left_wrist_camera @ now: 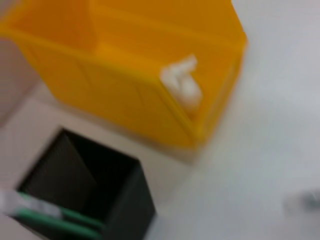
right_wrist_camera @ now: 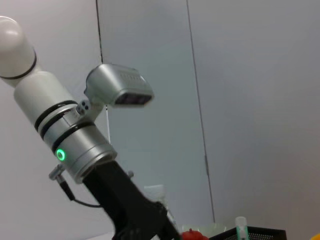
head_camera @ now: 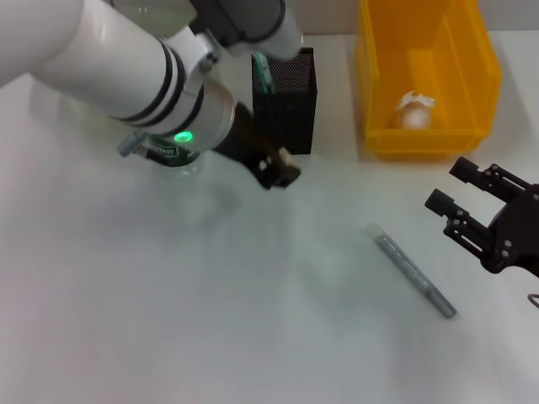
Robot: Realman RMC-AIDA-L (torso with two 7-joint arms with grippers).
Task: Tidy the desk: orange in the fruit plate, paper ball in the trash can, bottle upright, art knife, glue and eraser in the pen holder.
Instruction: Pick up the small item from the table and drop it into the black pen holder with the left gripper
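A black mesh pen holder stands at the back with a green and white stick in it; both show in the left wrist view, the holder and the stick. My left gripper hangs just in front of the holder, low over the table. A grey stick-shaped tool lies on the table at the right. My right gripper is open and empty beside it. A paper ball lies in the yellow bin. A green-labelled bottle is mostly hidden under my left arm.
The yellow bin stands right of the pen holder, close to it. My left arm covers the back left of the table. The right wrist view shows the left arm and the pen holder's rim.
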